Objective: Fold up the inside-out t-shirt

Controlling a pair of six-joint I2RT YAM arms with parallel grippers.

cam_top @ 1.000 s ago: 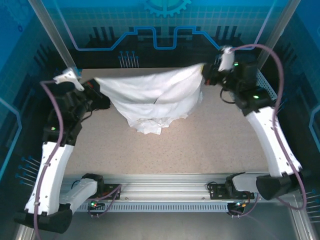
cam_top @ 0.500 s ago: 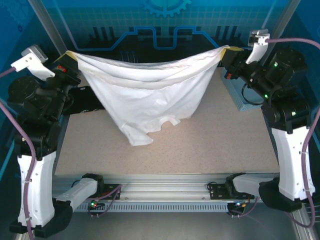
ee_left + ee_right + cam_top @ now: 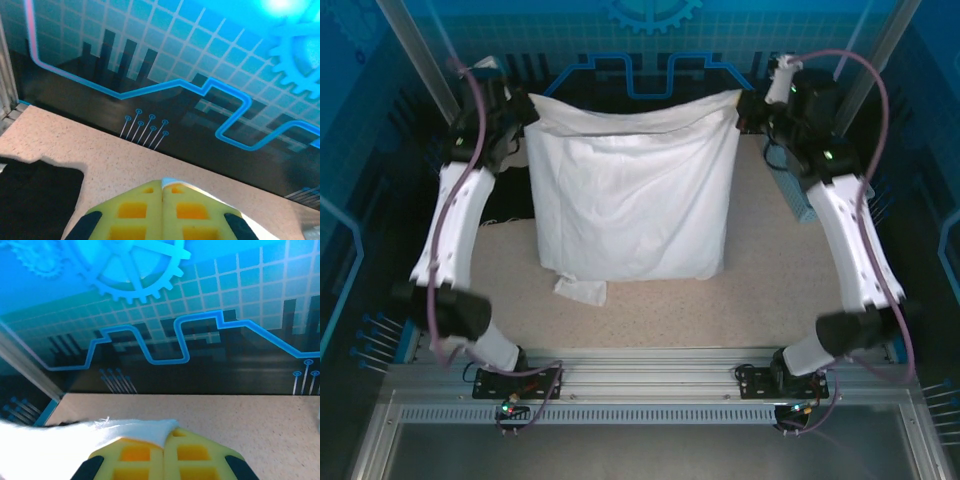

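Top external view, entries as I logged them.

1. Inside-out t-shirt: hung as a broad white sheet over the far half of the desk. Its lower edge appeared to reach the surface, and a small flap lay crumpled there at its left corner.
2. Left gripper: raised near the back wall, clamped on the shirt's upper left corner. On the left wrist view I saw the yellow pads pressed together with a sliver of pale cloth at the tips.
3. Right gripper: level with its partner, closed on the upper right corner.
4. Black garment: on the desk, just left of the shirt.

Relation noted: the top edge ran left to right from gripper to gripper, and the body fell below that line, toward me. Neither arm was nearer. I judged the lay-down would need both to travel evenly.
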